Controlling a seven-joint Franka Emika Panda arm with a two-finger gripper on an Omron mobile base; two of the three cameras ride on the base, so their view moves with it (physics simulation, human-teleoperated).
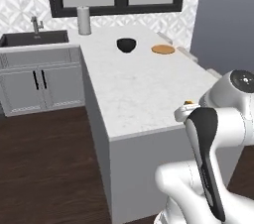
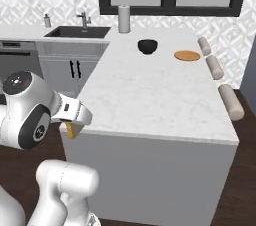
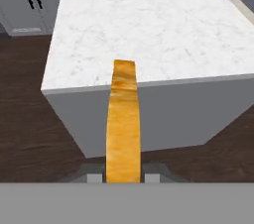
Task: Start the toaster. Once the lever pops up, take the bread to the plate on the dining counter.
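Status, read left to right in the right base view. At the left, short of the near corner of the dining surface, the claw is closed on the bread. In the hand view the bread stands edge-on between the two fingertips, toasted golden-brown, and projects toward the near edge of the slab.

Judged from this grip, the toasting stage and the retrieval of the slice are complete. Transport is in progress.

Further right, a black bowl sits on the far half of the slab. Right of the bowl, near the far right edge, lies the plate. It carries nothing.

Remaining work: carry the slice across most of the slab's length, position it above the plate, lower it, and release. The bowl stands just left of the target and is a probable obstruction to avoid on approach.
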